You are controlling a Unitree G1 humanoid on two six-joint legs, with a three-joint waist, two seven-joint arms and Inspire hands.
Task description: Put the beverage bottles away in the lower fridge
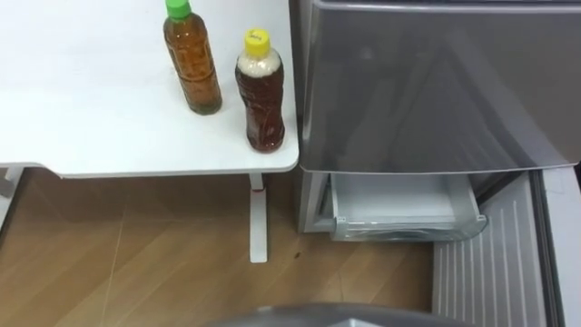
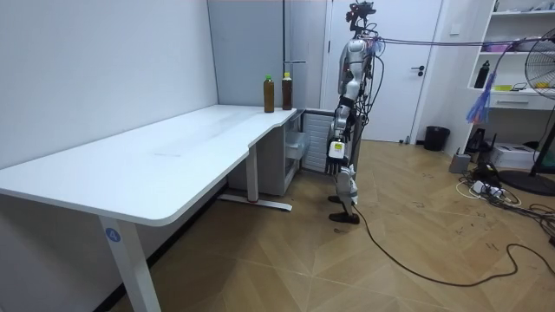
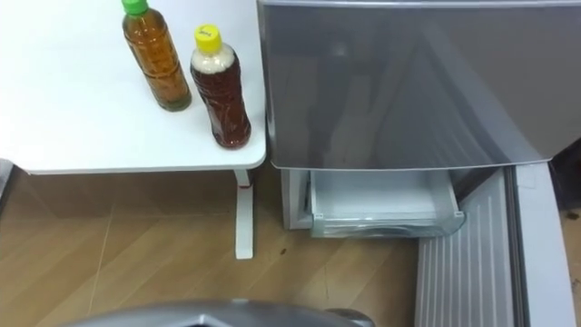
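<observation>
Left eye view: green-cap bottle (image 1: 192, 59) and yellow-cap bottle (image 1: 260, 91) stood at 11 o'clock, on the corner of the white table (image 1: 91, 109). Lower drawer (image 1: 399, 195) of the fridge (image 1: 436, 91) sat open at their 4 o'clock. Room view: left hand (image 2: 336, 143) hung low, grip unreadable. Likely pre-pick; next move needs a reach to the yellow-cap bottle, which was nearest the edge.

One green-capped bottle (image 1: 192, 64) and one yellow-capped bottle (image 1: 260, 95) make two drinks in all (both on the one table (image 1: 91, 118)). There is one fridge (image 1: 436, 91), with one drawer (image 1: 404, 216) pulled out at its foot. The room view adds one white door (image 2: 429, 69), one bin (image 2: 436, 138), one fan (image 2: 546, 78).
</observation>
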